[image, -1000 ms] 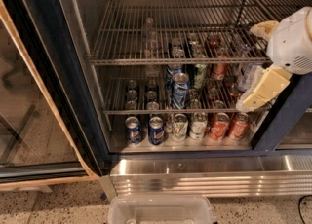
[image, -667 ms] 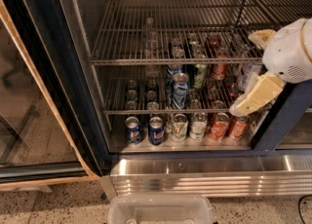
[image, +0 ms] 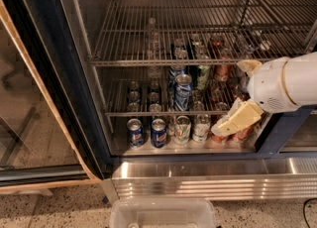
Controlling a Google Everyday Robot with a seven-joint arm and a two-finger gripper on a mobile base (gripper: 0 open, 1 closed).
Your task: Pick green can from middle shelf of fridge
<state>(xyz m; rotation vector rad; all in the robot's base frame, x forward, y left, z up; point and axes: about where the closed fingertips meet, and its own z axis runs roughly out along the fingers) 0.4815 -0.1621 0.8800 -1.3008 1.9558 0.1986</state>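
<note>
Approach looks to be the step in hand: the cream-coloured claw (image: 232, 121) hangs at the lower right of the frame, before the bottom row's cans, and it is wide apart. The dark green can (image: 203, 77) stands on the silver wire middle shelf (image: 124, 114) of the dark-framed fridge (image: 59, 73), up and left of the claw. Next the claw should reach in. The blue-and-silver can (image: 183, 92) and red can (image: 222, 72) crowd the target.
</note>
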